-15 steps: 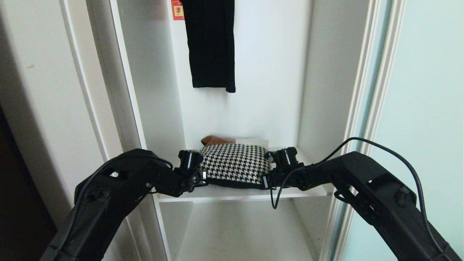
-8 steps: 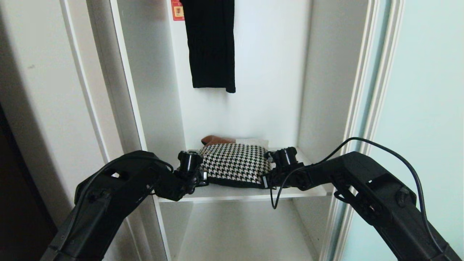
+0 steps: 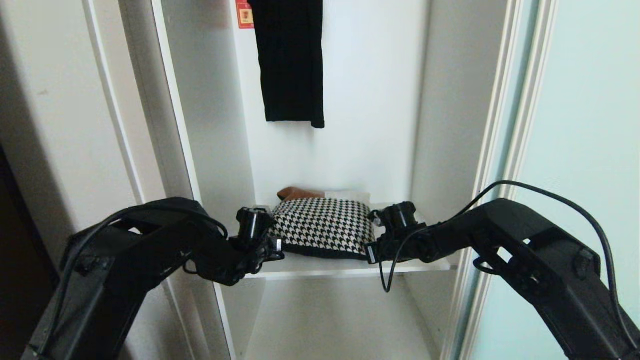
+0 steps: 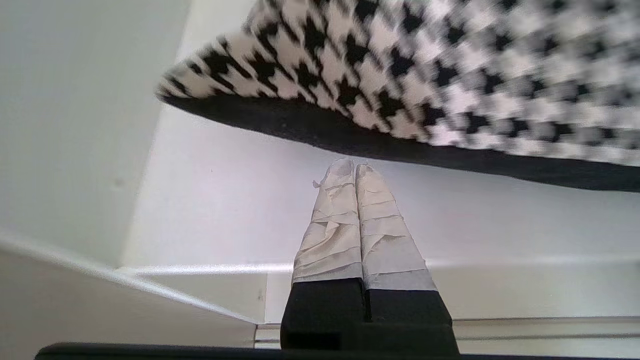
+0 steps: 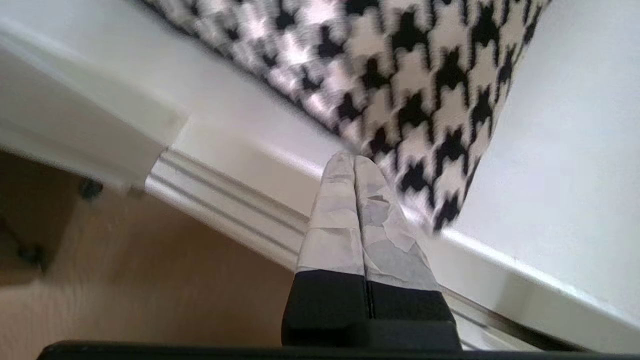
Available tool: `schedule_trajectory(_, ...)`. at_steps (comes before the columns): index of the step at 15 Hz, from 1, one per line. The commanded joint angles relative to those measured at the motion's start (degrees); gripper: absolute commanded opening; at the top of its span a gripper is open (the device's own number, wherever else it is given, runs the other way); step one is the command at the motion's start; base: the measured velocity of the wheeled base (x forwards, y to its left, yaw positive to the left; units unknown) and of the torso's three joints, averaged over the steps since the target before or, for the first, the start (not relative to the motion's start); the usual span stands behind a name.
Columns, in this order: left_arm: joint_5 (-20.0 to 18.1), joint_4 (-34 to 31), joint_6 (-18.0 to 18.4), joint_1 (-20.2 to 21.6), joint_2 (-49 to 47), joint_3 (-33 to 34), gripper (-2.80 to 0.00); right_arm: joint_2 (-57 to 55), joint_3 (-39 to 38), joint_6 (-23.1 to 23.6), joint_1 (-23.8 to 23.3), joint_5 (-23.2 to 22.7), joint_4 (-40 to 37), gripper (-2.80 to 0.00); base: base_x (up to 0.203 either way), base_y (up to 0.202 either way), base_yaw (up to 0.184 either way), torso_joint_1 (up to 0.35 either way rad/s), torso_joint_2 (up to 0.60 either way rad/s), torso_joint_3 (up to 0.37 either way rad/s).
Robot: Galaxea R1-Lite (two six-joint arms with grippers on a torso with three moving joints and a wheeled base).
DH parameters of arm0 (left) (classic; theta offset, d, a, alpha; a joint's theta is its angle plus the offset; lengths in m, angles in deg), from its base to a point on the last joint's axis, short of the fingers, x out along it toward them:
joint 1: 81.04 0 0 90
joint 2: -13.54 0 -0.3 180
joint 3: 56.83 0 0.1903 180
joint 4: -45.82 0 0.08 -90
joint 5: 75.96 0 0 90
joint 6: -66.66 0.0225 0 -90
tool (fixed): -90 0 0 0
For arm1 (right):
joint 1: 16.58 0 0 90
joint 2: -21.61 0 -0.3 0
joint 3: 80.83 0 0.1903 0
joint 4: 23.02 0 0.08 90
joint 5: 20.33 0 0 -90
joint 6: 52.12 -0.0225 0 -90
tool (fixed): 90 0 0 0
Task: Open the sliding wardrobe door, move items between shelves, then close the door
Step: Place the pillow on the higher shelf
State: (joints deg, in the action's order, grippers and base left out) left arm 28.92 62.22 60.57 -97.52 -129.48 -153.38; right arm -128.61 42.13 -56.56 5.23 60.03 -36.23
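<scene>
The houndstooth cushion point(image 3: 325, 227) lies flat on the white shelf point(image 3: 345, 272) inside the wardrobe. The sliding wardrobe door point(image 3: 590, 125) of pale aqua glass stands slid to the right. My left gripper point(image 3: 276, 246) is at the cushion's left front corner, and my right gripper point(image 3: 370, 252) is at its right front corner. In the left wrist view the left gripper point(image 4: 354, 166) is shut and empty, with its tips just short of the cushion's point(image 4: 425, 75) black edge. In the right wrist view the right gripper point(image 5: 354, 160) is shut and empty beside the cushion's point(image 5: 415, 75) corner, over the shelf's front edge point(image 5: 235, 160).
A long black ribbed garment point(image 3: 290, 60) hangs above the shelf, with a red sticker point(image 3: 244, 14) beside it. A brown and white thing point(image 3: 300, 193) lies behind the cushion. White side panels point(image 3: 175, 125) close the compartment in on both sides. A lower compartment point(image 3: 330, 320) opens under the shelf.
Both arms have drawn back a little towards the shelf's front edge. The left elbow has swung out to the left and slightly up. The cushion has not moved and both grippers stay shut.
</scene>
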Motion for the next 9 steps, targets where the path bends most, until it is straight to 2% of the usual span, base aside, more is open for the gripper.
schedule_trajectory(1, 0.3, 0.3, -0.3, -0.3, 9.3, 4.5, -2.8, 6.4, -3.1, 0.6, 1.1, 0.0, -0.3, -2.8, 0.0, 0.0, 0.0, 0.0, 0.0, 0.0)
schedule_trajectory(3, 1.5, 0.5, -1.1, -0.4, 14.9, 9.4, -2.8, 9.9, -6.2, 0.8, 1.8, 0.5, -1.4, -2.8, 0.0, 0.0, 0.0, 0.0, 0.0, 0.0)
schedule_trajectory(4, 3.8, 0.6, -1.6, -0.7, 17.5, 11.5, -2.8, 12.0, -8.7, 0.7, 1.9, 0.9, -1.6, -2.8, 0.0, 0.0, 0.0, 0.0, 0.0, 0.0)
schedule_trajectory(6, 8.6, 0.8, -2.4, -1.1, 21.6, 16.3, -2.8, 17.4, -16.0, 0.7, 2.1, 1.4, -1.3, -2.8, 0.0, 0.0, 0.0, 0.0, 0.0, 0.0)
schedule_trajectory(9, 11.1, 3.5, -2.1, -1.2, 30.5, 24.4, -2.8, 25.5, -28.8, 0.7, 3.0, 1.6, 0.9, -2.8, 0.0, 0.0, 0.0, 0.0, 0.0, 0.0)
